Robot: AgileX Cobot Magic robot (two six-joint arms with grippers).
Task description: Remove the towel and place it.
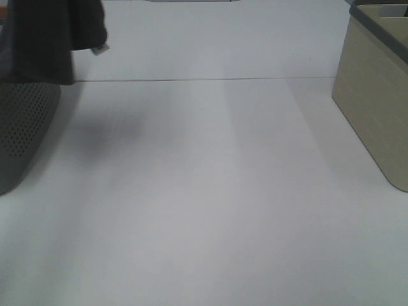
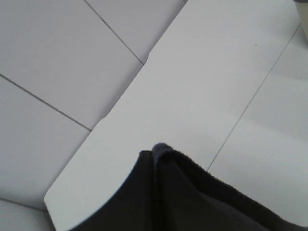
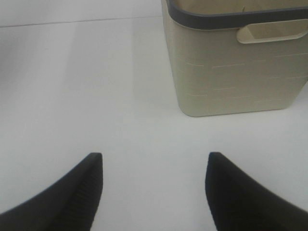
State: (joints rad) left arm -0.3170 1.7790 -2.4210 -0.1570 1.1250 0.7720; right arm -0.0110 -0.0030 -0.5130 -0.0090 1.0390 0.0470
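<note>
In the high view the towel (image 1: pixel 44 38) at ten o'clock runs off the frame's edge; the perforated basket (image 1: pixel 24 124) at nine and beige bin (image 1: pixel 373 95) at two are cropped. Towel cloth hides the left gripper's fingers.

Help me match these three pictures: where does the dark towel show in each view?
Exterior high: the towel hangs in the top left corner, above the perforated basket.
Left wrist: its dark folds fill the near foreground, over the white table.
Right wrist: not in it.
Shared landmark: the white table; the beige bin joins exterior high and right wrist.
</note>
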